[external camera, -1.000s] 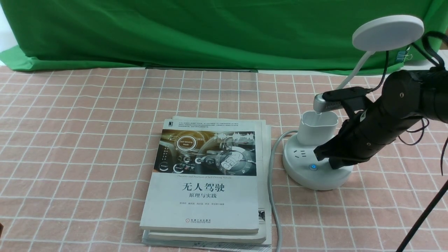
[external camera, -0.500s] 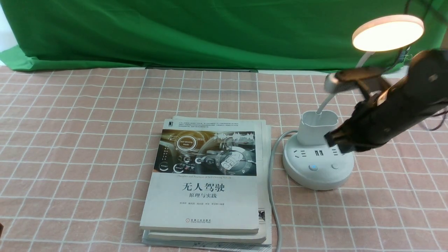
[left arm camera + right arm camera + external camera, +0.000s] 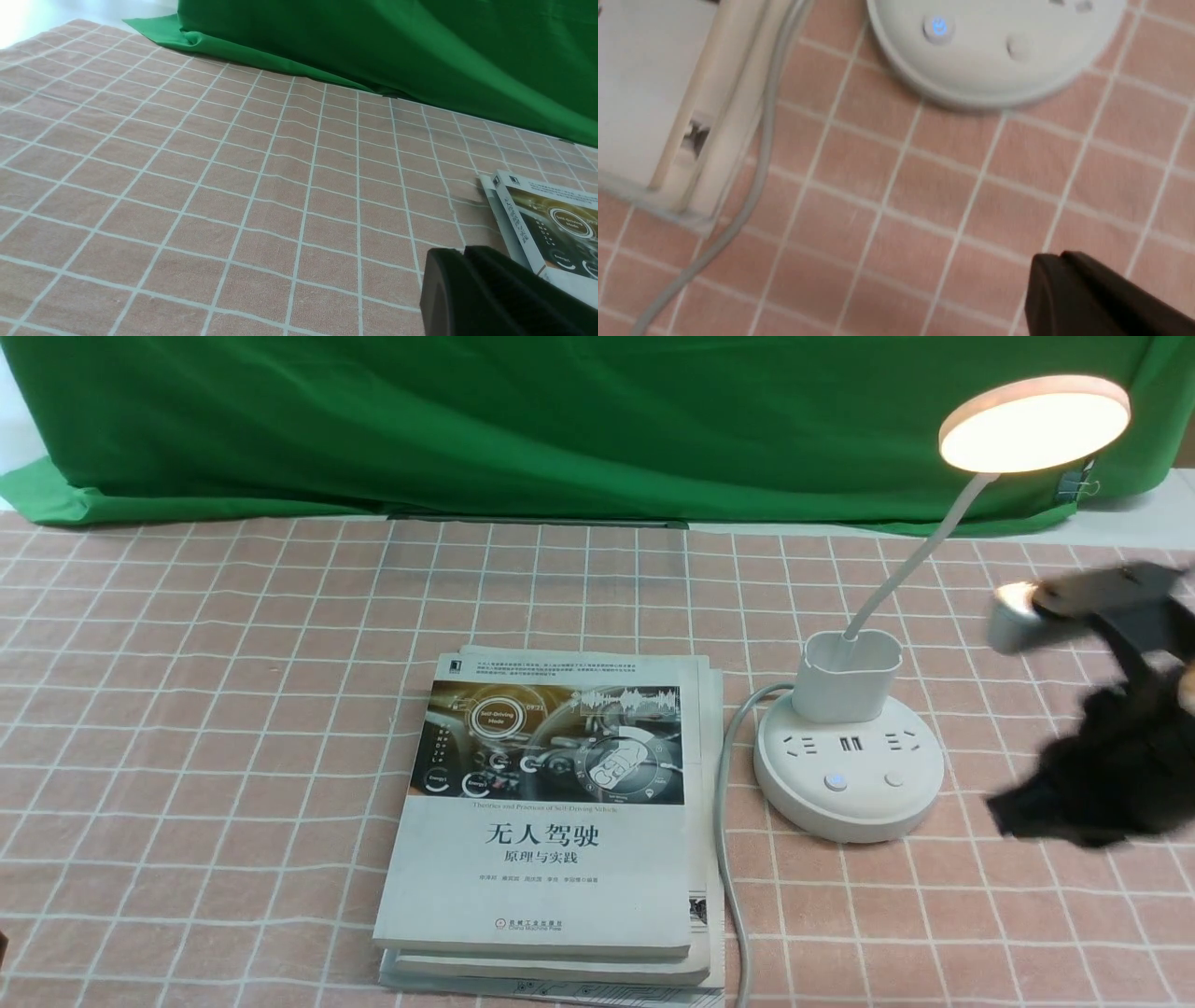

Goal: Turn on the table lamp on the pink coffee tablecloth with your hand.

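The lamp (image 3: 845, 686) stands on the tablecloth (image 3: 233, 709) toward the right side, and it is lit: its round head (image 3: 1033, 422) glows warm yellow above and to the right of the base (image 3: 845, 803), held up by the thin curved neck (image 3: 920, 555) that rises from the cup-shaped holder (image 3: 848, 677). Two buttons sit on the front of the base, and the left button (image 3: 836, 781) shows a faint blue light. The right hand (image 3: 1013, 814) is a dark, blurred shape to the right of the base, apart from it and touching nothing; in the right wrist view its fingers (image 3: 1083, 289) appear pressed together, over bare tablecloth near the base. The left hand (image 3: 460, 266) appears only in its own wrist view, fingers likewise together and empty, low over the tablecloth beside a corner of the books (image 3: 551, 821). The books lie stacked just left of the lamp, with the grey cord (image 3: 726, 859) running between them toward the front edge. A green cloth (image 3: 560, 420) hangs behind.
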